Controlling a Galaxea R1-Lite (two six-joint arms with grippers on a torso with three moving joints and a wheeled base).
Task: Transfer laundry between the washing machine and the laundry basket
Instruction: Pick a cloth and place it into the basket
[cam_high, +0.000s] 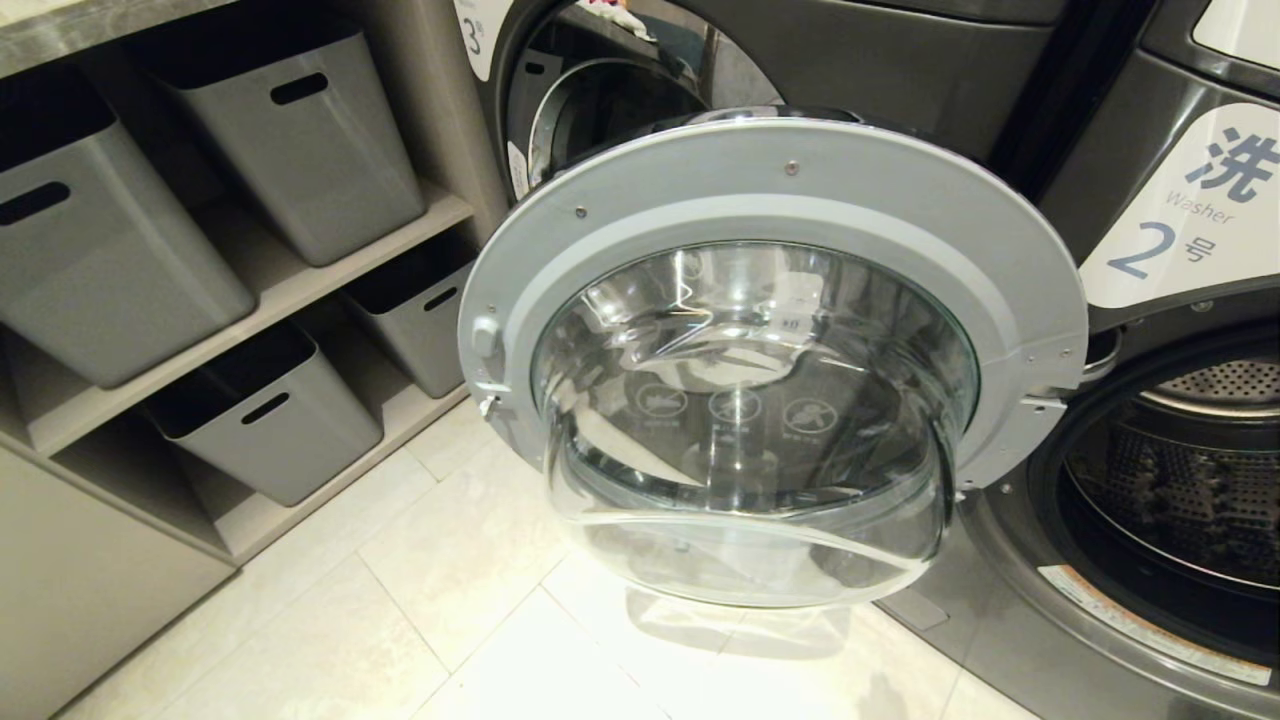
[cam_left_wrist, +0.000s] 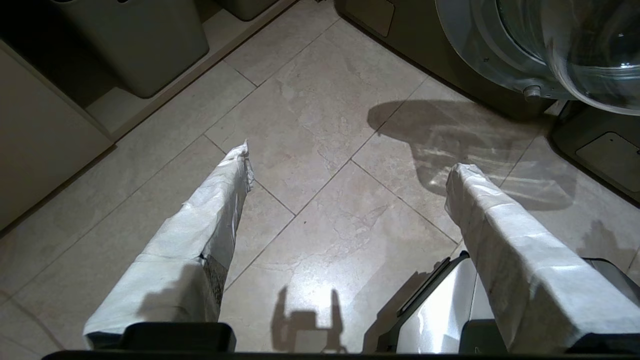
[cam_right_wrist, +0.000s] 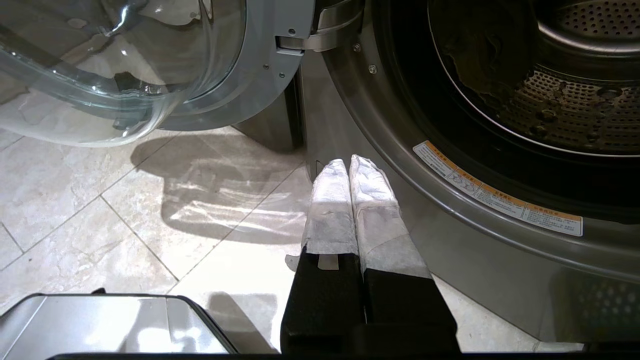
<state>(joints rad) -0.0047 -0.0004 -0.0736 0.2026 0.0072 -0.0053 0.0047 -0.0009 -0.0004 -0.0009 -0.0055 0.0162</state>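
Swinging wide across the middle of the head view, the round grey-rimmed washing machine door with its bulging clear glass bowl (cam_high: 770, 370) stands open, blocking most of the space ahead. Right of it the dark grey front-loading washing machine (cam_high: 1130, 230) shows its open perforated steel drum (cam_high: 1200, 470), which looks dark inside; no laundry can be made out there. Behind the door, at the far top, a second machine's opening (cam_high: 600, 110) holds a scrap of pale cloth at its upper edge. On the left, a beige shelf unit (cam_high: 300, 290) carries four grey plastic bins with slot handles (cam_high: 290, 130). Pale stone floor tiles (cam_high: 420, 600) lie open near the left, between shelf and door. Neither arm is in this view.

From the left wrist view, the left gripper (cam_left_wrist: 347, 170) hangs over the floor tiles, its white-wrapped fingers (cam_left_wrist: 220, 200) spread wide apart with nothing between them. A grey bin sits far left, the door's glass far right.

From the right wrist view, the right gripper (cam_right_wrist: 349, 165) has its wrapped jaws pressed together, holding nothing, just in front of the machine's grey front panel below the drum rim. The door hangs to its left, with clear tiles beneath.
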